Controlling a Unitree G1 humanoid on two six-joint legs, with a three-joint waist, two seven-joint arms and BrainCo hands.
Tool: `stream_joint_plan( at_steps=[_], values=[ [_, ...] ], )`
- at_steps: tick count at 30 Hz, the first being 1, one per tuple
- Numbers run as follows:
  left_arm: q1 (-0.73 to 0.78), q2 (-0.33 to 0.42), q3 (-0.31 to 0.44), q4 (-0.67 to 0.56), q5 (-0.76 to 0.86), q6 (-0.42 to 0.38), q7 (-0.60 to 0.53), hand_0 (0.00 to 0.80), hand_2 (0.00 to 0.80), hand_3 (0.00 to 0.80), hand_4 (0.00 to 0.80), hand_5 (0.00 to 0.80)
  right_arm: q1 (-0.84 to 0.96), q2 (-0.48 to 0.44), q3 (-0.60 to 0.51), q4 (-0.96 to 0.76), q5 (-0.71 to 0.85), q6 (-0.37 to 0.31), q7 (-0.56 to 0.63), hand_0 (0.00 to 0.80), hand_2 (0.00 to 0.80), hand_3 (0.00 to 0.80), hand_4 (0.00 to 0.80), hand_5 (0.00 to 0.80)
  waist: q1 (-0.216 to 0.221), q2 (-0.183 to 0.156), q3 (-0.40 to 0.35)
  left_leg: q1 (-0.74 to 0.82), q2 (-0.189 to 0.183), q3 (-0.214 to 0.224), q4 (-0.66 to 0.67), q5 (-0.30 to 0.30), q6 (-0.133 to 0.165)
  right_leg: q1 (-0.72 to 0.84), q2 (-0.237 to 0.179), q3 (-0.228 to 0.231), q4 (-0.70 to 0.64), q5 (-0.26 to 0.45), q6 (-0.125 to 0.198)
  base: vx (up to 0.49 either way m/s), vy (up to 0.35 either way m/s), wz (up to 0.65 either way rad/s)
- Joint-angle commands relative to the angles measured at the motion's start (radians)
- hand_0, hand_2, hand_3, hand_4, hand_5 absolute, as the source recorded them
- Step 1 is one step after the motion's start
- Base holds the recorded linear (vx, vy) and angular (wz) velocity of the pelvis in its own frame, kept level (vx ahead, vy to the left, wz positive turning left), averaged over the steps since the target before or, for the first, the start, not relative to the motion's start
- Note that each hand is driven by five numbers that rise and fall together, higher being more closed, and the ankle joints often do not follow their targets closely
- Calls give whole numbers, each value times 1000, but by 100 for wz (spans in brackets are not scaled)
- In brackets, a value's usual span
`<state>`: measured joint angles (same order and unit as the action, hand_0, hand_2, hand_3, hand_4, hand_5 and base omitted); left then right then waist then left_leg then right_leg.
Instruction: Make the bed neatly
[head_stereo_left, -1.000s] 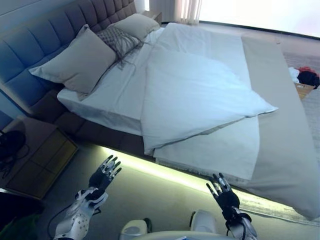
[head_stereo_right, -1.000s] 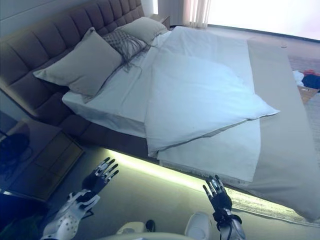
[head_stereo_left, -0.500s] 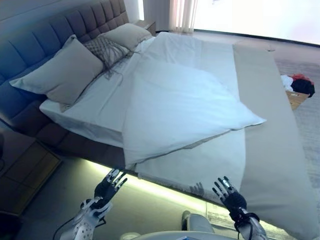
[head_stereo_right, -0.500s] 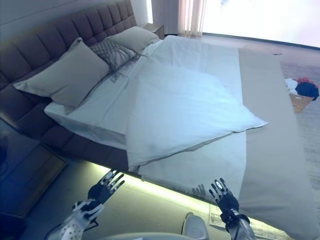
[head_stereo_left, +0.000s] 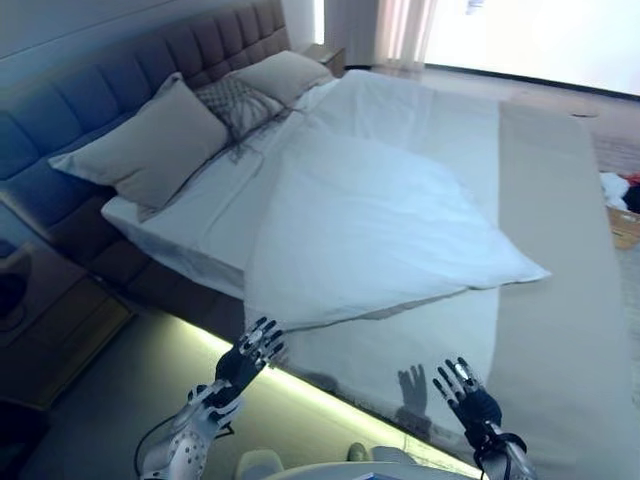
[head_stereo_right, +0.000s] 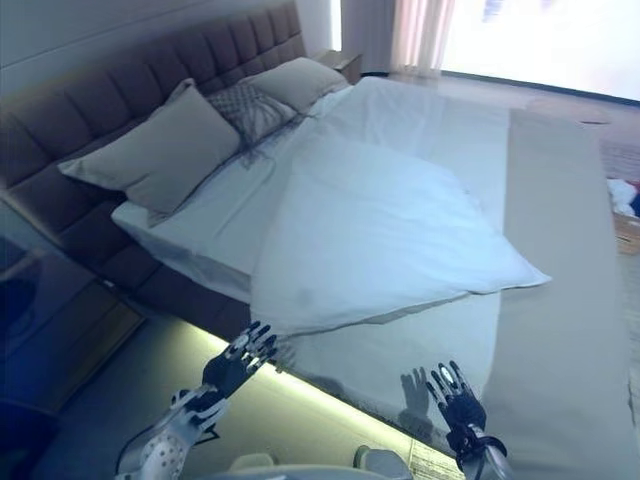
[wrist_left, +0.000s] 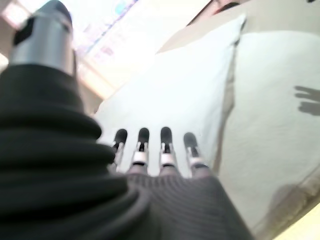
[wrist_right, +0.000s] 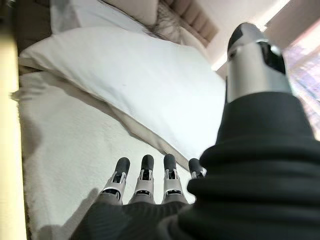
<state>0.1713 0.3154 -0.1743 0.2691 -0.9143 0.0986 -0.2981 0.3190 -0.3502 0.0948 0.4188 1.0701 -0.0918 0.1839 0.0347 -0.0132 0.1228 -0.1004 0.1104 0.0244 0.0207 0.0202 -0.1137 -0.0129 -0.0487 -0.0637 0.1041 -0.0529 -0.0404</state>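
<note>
A bed with a dark tufted headboard (head_stereo_left: 120, 90) fills the view. A white duvet (head_stereo_left: 370, 210) lies folded back at an angle over a white sheet (head_stereo_left: 400, 340), its near corner (head_stereo_left: 262, 318) by the bed's edge. A beige blanket (head_stereo_left: 560, 260) runs down the right side. Three pillows rest at the head: a large beige one (head_stereo_left: 155, 145), a patterned one (head_stereo_left: 238, 100) and another beige one (head_stereo_left: 280, 72). My left hand (head_stereo_left: 245, 362) is open just short of the duvet's near corner. My right hand (head_stereo_left: 468, 400) is open over the near edge of the sheet. Neither holds anything.
A wooden nightstand (head_stereo_left: 50, 320) stands at the left of the bed. A lit strip (head_stereo_left: 300, 385) glows under the bed's near edge. Clothes in a box (head_stereo_left: 625, 205) lie on the floor at the far right. A bright window (head_stereo_left: 520, 35) is beyond the bed.
The camera has come closer to the bed. Both hands have reached forward, the left to the duvet's near corner, the right over the sheet's edge. Both stay open.
</note>
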Motion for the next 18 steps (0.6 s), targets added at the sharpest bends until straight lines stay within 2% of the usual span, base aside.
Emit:
stream_joint_plan(
  at_steps=[1,4,7,9,10,11,14,16,18],
  values=[
    [2,18,69,-48,39,-37,-14,0,0,0,0,0,-13,6,14,-61,36,-55,19,0,0,0,0,0,44,27,3,-147,2,-22,-78,295,-18,154,20,-28,5,-45,102,381,17,-35],
    [42,17,85,-67,46,-15,-17,0,0,0,0,0,-5,23,23,-51,16,-51,18,0,0,0,0,0,67,46,-3,-167,1,-50,-96,289,-19,176,24,-21,43,-94,98,436,44,-57],
    [70,21,87,-69,54,-1,-17,0,0,0,0,0,17,32,21,-50,7,-52,38,0,0,0,0,0,78,50,-10,-174,2,-48,-96,282,-18,207,13,-19,66,-136,103,457,105,-85],
    [59,24,84,-51,62,-4,-27,0,0,0,0,0,20,28,22,-62,13,-56,31,0,0,0,0,0,78,46,-10,-160,-5,-31,-62,256,-7,226,-12,-20,82,-150,119,411,147,-40],
    [51,27,78,-45,60,-11,-27,0,0,0,0,0,11,26,35,-61,15,-66,23,0,0,0,0,0,81,42,-13,-156,-17,-31,-46,221,4,229,-30,-18,93,-151,129,432,188,-36],
    [44,30,75,-42,56,-13,-20,0,0,0,0,0,2,29,49,-59,18,-77,11,0,0,0,0,0,87,40,-18,-150,-29,-38,-37,211,10,230,-53,-24,114,-154,143,438,209,-34],
    [28,48,74,-28,95,-21,-28,0,0,0,0,0,2,56,32,-69,48,-65,-15,0,0,0,0,0,94,11,-41,-173,-82,-22,76,164,57,237,-137,-32,203,-51,205,392,199,-34],
    [32,52,61,-63,95,-22,-2,0,0,0,0,0,8,73,46,-91,32,-79,-36,0,0,0,0,0,100,-2,-67,-154,-128,-25,93,125,103,203,-177,-34,276,57,212,370,214,-13],
    [32,60,63,-65,91,-37,8,0,0,0,0,0,-3,89,52,-82,25,-90,-20,0,0,0,0,0,107,1,-82,-138,-146,-22,92,112,125,186,-191,-43,310,86,205,344,178,-22]
  ],
)
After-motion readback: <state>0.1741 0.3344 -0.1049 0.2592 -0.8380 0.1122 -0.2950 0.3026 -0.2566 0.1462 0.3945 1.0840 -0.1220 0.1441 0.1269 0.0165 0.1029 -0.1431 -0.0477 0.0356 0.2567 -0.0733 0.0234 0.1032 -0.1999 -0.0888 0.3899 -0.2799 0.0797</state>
